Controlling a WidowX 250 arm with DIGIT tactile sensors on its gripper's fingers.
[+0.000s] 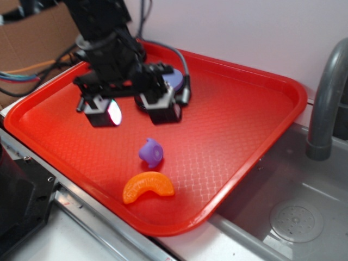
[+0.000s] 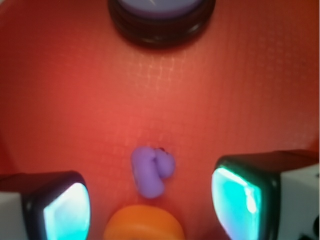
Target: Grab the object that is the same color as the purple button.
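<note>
Your gripper [image 1: 134,110] hangs above the red tray [image 1: 244,130], jaws spread wide and holding nothing. Moving right, the purple toy [image 1: 151,152] lies on the tray just ahead of them, the orange slice [image 1: 148,187] close beside it. The purple button [image 2: 159,12] sits behind. Centre over the toy, drop straight, and close clear of the slice

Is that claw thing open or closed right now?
Open. The gripper has its two pads wide apart, with the purple toy lying on the red tray below them, untouched.
</note>
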